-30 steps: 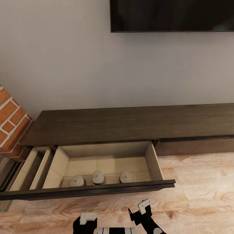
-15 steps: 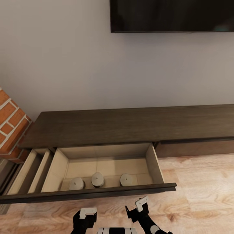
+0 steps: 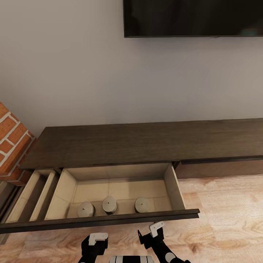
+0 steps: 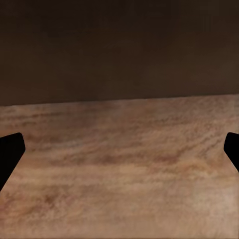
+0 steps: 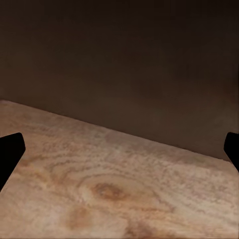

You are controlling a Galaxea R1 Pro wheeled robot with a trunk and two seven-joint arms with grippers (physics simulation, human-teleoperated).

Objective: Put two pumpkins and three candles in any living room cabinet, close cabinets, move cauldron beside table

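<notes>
The long dark-brown cabinet (image 3: 146, 140) stands against the wall with a wide drawer (image 3: 174, 190) pulled out. Three tan candles (image 3: 86, 209) (image 3: 109, 204) (image 3: 141, 204) stand upright in a row near the drawer's front. My left gripper (image 3: 95, 244) and right gripper (image 3: 153, 233) hang low over the wooden floor, just in front of the drawer's dark front panel. In the wrist views the left gripper (image 4: 119, 154) and the right gripper (image 5: 119, 154) are open with nothing between the fingers, facing that dark front. The pumpkins, cauldron and table are out of view.
A second, narrower drawer (image 3: 31, 197) is pulled out at the far left, beside a red brick fireplace corner (image 3: 11, 146). A dark TV (image 3: 193, 18) hangs on the wall above. Another cabinet front (image 3: 219, 168) at the right is shut. Light wood floor (image 3: 226, 219) lies to the right.
The whole view has shifted slightly, so the camera moved. My right gripper has drifted a little left, closer to the drawer front. The candles have not moved.
</notes>
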